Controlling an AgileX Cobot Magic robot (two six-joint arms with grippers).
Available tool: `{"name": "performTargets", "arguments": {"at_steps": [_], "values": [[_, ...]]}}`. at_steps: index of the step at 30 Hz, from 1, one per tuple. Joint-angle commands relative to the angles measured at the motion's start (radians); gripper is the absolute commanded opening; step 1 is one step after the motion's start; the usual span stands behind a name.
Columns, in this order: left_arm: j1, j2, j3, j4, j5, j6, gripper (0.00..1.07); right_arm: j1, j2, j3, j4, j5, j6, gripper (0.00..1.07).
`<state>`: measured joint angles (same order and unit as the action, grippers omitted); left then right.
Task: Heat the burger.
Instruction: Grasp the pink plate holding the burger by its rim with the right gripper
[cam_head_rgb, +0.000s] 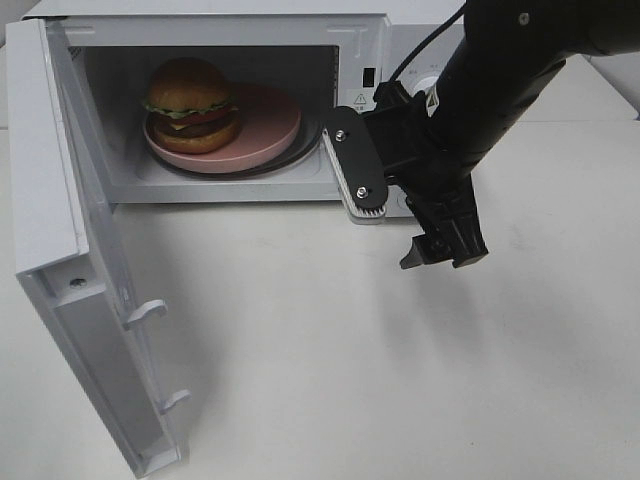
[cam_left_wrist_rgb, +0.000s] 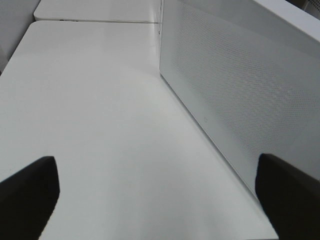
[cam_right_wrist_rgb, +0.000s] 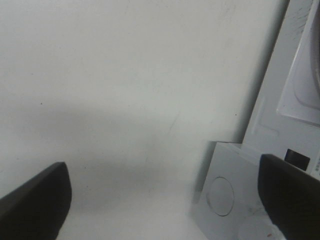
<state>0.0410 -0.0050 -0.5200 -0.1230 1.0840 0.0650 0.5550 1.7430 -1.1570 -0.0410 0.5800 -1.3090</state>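
The burger (cam_head_rgb: 192, 105) sits on a pink plate (cam_head_rgb: 272, 135) inside the microwave (cam_head_rgb: 360, 30), behind the right claw (cam_head_rgb: 400, 228) and off to its left. It is off to the left side of the turntable.

The right claw hangs outside the cavity, in front of the control panel, jaws spread wide and holding nothing. The right wrist view confirms this, with both fingers far apart over the bare table (cam_head_rgb: 400, 380). Being empty and clear of the opening, it looks ready to go back to the plate, and it leaves the doorway free.

The door (cam_head_rgb: 60, 200) stands swung wide, well to the left of that claw, so the next step is probably to reach back inside.

The left claw (cam_left_wrist_rgb: 156, 165) is also open and empty, high over the table. A white dotted panel of the microwave runs along one side of it, though I cannot tell whether that is the door or a wall. It seems well placed to push.
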Motion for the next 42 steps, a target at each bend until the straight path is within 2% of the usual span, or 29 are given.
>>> {"name": "performTargets", "arguments": {"at_steps": [1,10,20,26,42], "values": [[-0.001,-0.017,0.0,-0.007,-0.011,-0.007,1.0,0.016,-0.009,-0.011,-0.012,-0.014,0.007,0.97],[-0.001,-0.017,0.0,-0.007,-0.011,-0.007,1.0,0.078,-0.005,-0.091,-0.11,-0.086,0.101,0.94],[-0.001,-0.017,0.0,-0.007,-0.011,-0.007,1.0,0.1,0.08,-0.156,-0.109,-0.115,0.103,0.92],[-0.001,-0.017,0.0,-0.007,-0.011,-0.007,1.0,0.125,0.174,-0.257,-0.107,-0.12,0.121,0.89],[-0.001,-0.017,0.0,-0.007,-0.011,-0.007,1.0,0.125,0.336,-0.435,-0.103,-0.121,0.166,0.86]]}}
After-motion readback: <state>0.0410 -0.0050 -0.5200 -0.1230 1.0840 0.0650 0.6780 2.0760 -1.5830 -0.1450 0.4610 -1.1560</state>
